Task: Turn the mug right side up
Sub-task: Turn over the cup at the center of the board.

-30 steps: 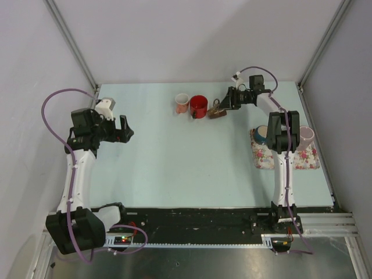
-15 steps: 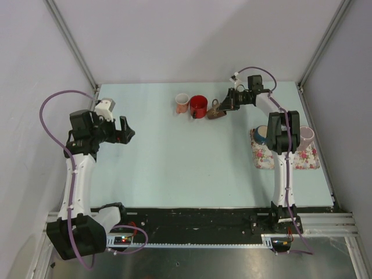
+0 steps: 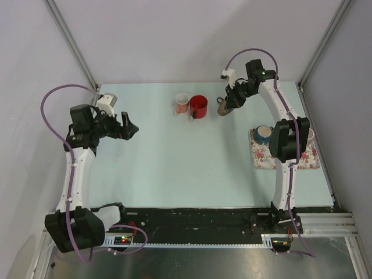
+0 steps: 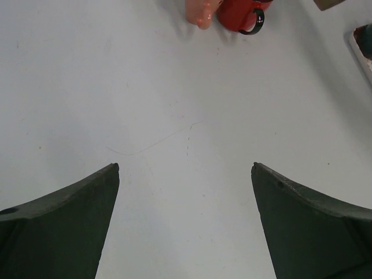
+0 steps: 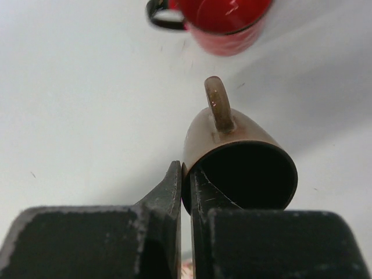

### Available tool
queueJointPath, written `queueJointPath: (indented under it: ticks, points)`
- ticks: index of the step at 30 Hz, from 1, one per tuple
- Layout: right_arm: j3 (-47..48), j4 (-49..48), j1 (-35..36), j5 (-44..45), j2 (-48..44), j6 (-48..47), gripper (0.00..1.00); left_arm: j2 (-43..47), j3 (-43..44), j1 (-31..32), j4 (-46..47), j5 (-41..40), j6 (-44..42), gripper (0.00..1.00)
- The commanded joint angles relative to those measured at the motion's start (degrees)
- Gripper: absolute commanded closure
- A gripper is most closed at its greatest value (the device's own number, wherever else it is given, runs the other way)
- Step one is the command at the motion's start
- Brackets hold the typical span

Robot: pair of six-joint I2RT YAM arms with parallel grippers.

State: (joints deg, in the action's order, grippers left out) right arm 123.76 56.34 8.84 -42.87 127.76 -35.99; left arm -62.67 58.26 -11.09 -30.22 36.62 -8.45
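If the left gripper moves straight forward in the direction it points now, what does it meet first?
Probably bare table: the open left gripper tilts down toward it. The pink cup lies farther along, though depth is unclear.

We see our gripper [image 5: 186, 174] closed on the rim of the brown mug [image 5: 232, 131], pinching its wall at the left side of the mouth. One finger [image 5: 165, 195] lies outside the wall and the other inside. The mug's dark opening faces us, and its handle [image 5: 218, 102] sticks out from the far side of the body, pointing toward the top of the view. Beyond it, at the top edge, stands a red mug [image 5: 224, 26] with a black handle [image 5: 163, 14] on its left. The pale counter [image 5: 75, 104] fills everything else.
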Motion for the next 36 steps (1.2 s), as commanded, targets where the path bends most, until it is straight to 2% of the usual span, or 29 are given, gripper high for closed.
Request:
queueJointPath:
  ticks: [1,7,12,15,19,26,28,31,36]
  points:
    - [-2.34,13.13,5.5,13.06,-5.23,-26.3,1.0,-1.84,2.99,1.5,1.48,2.3,-0.58,0.02]
    - [-5.12,15.19,8.14,19.36,-5.86,-35.34,1.0,-3.0,3.03,3.8,1.48,3.03,-1.48,0.02]
    - [-5.78,16.03,9.57,23.4,-5.39,-38.02,1.0,-3.31,2.26,5.49,1.49,3.47,-2.69,0.02]
    - [-9.87,13.77,10.47,25.2,-6.46,-38.94,1.0,-3.94,1.56,6.28,1.48,3.82,-3.02,0.02]
    - [-15.77,10.06,10.88,25.34,-8.37,-40.71,1.0,-4.96,1.05,7.61,1.55,4.03,-3.26,0.02]
    - [-18.4,8.33,10.76,24.19,-8.96,-41.06,1.0,-6.11,1.4,10.21,1.55,4.36,-3.84,0.02]
    - [-18.89,7.38,10.78,23.87,-9.43,-40.53,1.0,-6.93,2.01,12.92,1.61,2.98,-4.62,0.02]
    - [-19.32,6.63,10.85,23.26,-10.38,-39.95,0.88,-9.34,3.95,16.7,1.95,0.58,-5.35,0.02]
    - [-19.39,6.72,10.84,22.7,-12.29,-38.64,0.54,-17.36,10.61,21.56,2.16,-1.43,-5.0,0.02]
